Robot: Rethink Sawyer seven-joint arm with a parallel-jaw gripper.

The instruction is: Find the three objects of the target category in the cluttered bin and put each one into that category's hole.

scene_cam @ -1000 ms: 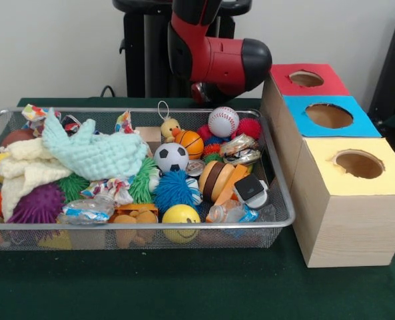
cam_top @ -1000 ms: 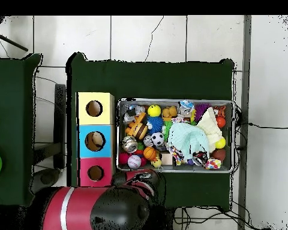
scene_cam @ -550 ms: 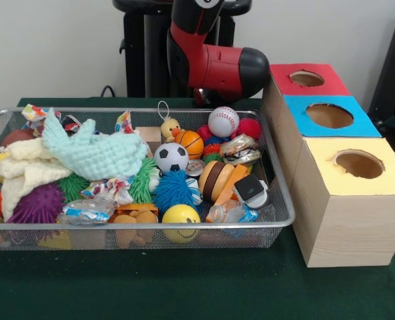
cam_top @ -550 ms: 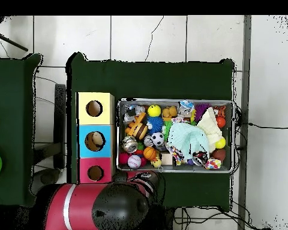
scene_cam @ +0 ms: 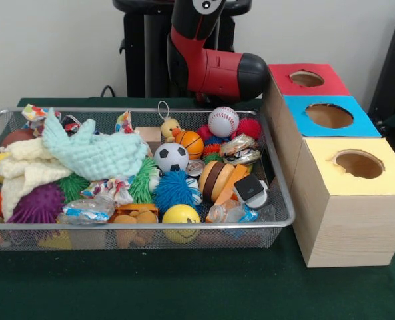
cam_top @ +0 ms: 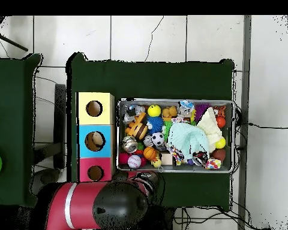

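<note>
Wire bin [scene_cam: 277, 200] on green desk [scene_cam: 184, 287]: toys, cloths, balls heaped within. Baseball [scene_cam: 223, 122], basketball [scene_cam: 190, 143] and soccer ball [scene_cam: 170, 157] lie toward the bin's box-side end. Three-hole box [scene_cam: 344, 220] just beside bin. My arm [scene_cam: 217, 63] hangs behind bin; pincer state: cannot tell.

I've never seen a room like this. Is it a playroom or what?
More likely a robot test lab. A red and black robot arm stands behind a wire mesh bin of toys on a green-covered table, beside wooden boxes with red, blue and yellow holed tops.
</note>
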